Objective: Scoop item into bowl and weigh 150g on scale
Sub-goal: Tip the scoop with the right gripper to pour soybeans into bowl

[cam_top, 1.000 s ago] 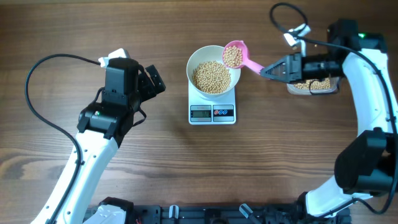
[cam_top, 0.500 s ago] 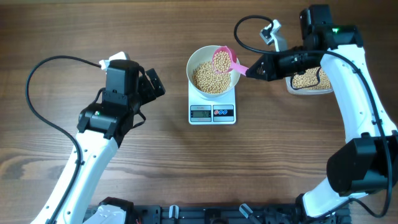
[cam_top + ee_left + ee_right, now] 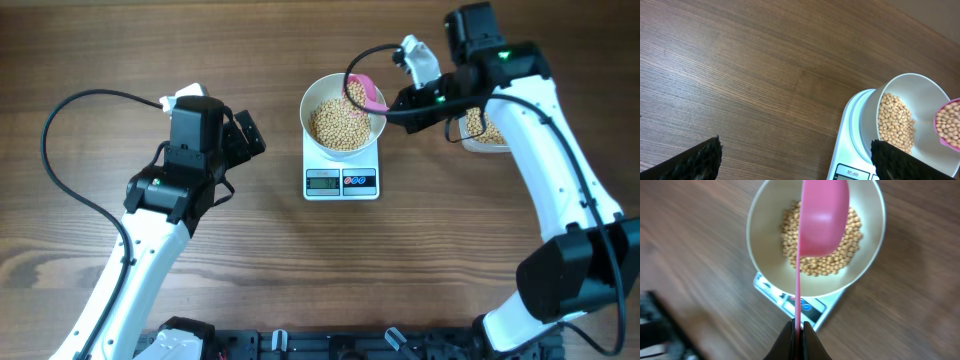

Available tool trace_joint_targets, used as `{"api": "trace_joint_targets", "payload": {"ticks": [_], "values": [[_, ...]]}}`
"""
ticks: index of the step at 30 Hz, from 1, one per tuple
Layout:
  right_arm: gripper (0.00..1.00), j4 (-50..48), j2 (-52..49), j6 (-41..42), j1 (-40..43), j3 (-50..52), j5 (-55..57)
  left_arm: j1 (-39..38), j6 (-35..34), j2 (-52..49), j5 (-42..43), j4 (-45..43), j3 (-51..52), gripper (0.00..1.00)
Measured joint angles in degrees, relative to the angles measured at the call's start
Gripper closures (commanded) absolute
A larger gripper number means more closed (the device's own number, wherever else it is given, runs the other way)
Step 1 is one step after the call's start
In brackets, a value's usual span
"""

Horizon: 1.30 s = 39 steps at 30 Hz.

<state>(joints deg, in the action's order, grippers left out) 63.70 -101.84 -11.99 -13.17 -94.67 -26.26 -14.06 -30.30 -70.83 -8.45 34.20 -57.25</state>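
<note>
The left gripper [image 3: 248, 130] hangs over the bare wooden table [image 3: 250, 250], well apart from the rest. Its jaws are wide open and hold nothing.

In the middle, the round white bowl [image 3: 307, 110] sits on the small white kitchen scale [image 3: 341, 182]. A good heap of tan dried beans [image 3: 338, 126] lies in the bowl already. The numbers on the scale are too small to read, so I cannot tell how near 150 g it is.

The pink plastic scoop [image 3: 364, 92] is over the bowl's right rim, with beans in it. Tipping them in looks like the next job. Its long handle runs left to right, cup end to the left.

The right gripper [image 3: 402, 102] is pinched tight on the handle's end. Behind it is a clear tub of beans [image 3: 478, 130].
</note>
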Motion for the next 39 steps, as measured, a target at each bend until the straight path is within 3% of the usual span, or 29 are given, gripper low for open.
{"api": "trace_joint_targets", "payload": {"ticks": [9,19,32,39], "values": [[0.96,-1.7,1.1,-0.9,-10.9,0.0,20.8,0.0,0.0,0.0,0.0,0.0,0.0,0.0],[0.96,-2.6,1.2,-2.4,-15.3,0.0,34.7,0.0,0.0,0.0,0.0,0.0,0.0,0.0],[0.96,-6.4,8.4,-2.6,-17.1,0.0,37.2,0.0,0.0,0.0,0.0,0.0,0.0,0.0],[0.96,-6.4,8.7,-2.1,-17.1,0.0,31.6,0.0,0.0,0.0,0.0,0.0,0.0,0.0]]}}
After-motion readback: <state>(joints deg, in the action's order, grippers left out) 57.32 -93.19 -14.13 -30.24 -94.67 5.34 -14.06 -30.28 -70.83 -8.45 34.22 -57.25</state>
